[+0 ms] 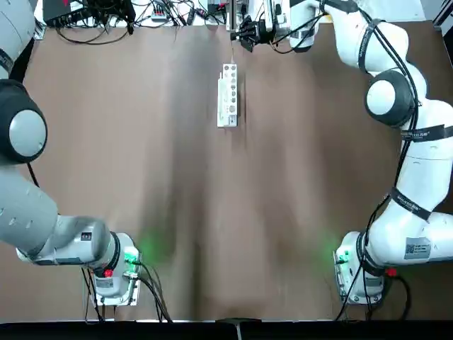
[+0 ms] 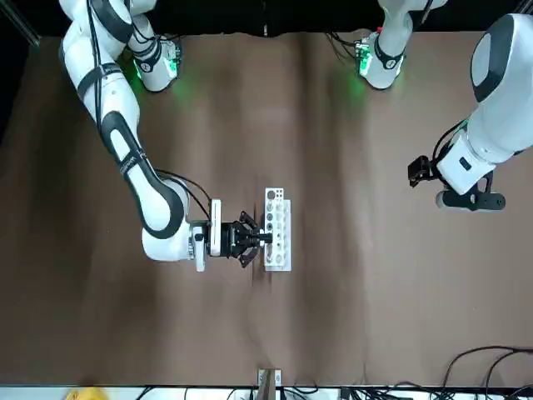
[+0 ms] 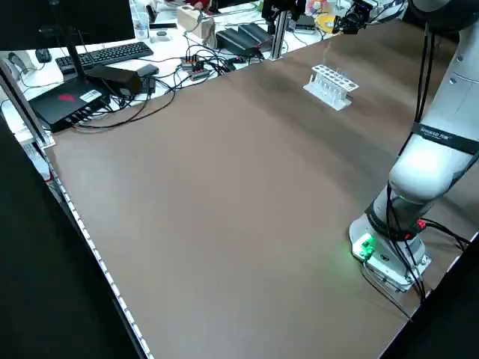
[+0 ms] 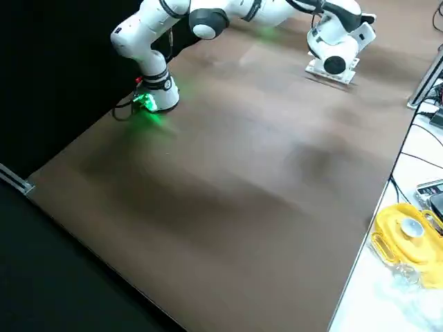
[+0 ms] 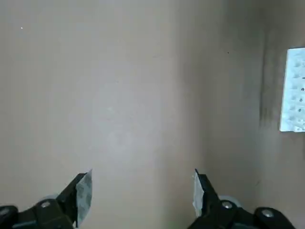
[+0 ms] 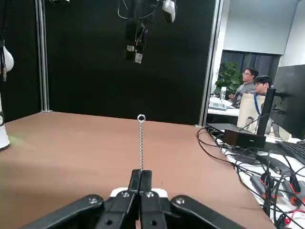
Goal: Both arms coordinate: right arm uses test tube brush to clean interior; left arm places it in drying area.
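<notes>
The right tool (image 6: pixel 141 179) is seen clenched, its two fingers pressed together on the lower end of the test tube brush (image 6: pixel 141 143), which is held pointing straight out from the fingertips, a small wire loop at its free end. In the front view the same tool (image 2: pixel 252 238) is found low over the brown tabletop (image 2: pixel 375 300), just beside the drying area (image 2: pixel 277 229), the white rack with its row of round holes; whether the fingertips touch the rack cannot be told. From overhead, the right tool (image 1: pixel 244 32) is placed just beyond the rack's far end, and the thin brush (image 1: pixel 232 53) is seen running from it toward the rack (image 1: pixel 228 95).

The left tool (image 5: pixel 142 196) is held released, its padded fingers wide apart with nothing between them, only bare tabletop beneath; a corner of the rack (image 5: pixel 295 90) is caught well off to one side. In the front view the left arm (image 2: pixel 491 108) is seen raised at the table's side, well apart from the rack.

Beyond the right tool, cables (image 6: pixel 248 157), a dark monitor (image 6: pixel 290 100) and a black backdrop are visible, and two seated persons (image 6: pixel 252 83) are seen in the room behind. A keyboard (image 3: pixel 105 54) and more cables lie on a side desk, and a yellow object (image 4: pixel 408 238) is seen past the tabletop's edge.
</notes>
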Robot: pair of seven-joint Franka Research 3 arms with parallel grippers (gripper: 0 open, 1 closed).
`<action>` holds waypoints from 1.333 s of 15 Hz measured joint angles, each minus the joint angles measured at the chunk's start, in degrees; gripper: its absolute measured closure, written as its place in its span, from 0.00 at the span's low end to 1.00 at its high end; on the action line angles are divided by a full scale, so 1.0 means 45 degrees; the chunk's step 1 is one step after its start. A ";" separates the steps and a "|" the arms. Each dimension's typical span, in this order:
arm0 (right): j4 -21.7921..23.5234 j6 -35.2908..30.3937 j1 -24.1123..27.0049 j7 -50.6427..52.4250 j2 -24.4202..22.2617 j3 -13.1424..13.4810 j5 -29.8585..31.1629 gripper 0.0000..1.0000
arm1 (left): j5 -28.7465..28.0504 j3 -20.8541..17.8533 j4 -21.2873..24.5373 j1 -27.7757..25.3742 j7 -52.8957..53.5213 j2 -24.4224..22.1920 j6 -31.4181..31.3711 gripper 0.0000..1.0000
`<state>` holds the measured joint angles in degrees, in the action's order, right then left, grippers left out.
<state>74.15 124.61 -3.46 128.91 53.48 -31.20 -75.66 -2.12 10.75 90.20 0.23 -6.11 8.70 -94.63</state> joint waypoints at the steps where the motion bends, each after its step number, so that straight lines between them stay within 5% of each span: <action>1: 0.0000 0.0000 0.0000 0.0000 0.0022 0.0012 -0.0051 0.98 | 0.0000 0.0001 0.0000 0.0004 0.0000 0.0015 -0.0003 0.01; 20: 0.0001 0.0000 -0.0025 0.0003 0.0403 0.0137 -0.0147 0.98 | 0.0000 0.0035 -0.0040 0.0019 0.0122 0.0048 -0.0134 0.01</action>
<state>74.16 124.61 -3.57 128.92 55.29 -30.59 -76.32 -2.12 10.91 90.02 0.31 -5.56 8.91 -95.23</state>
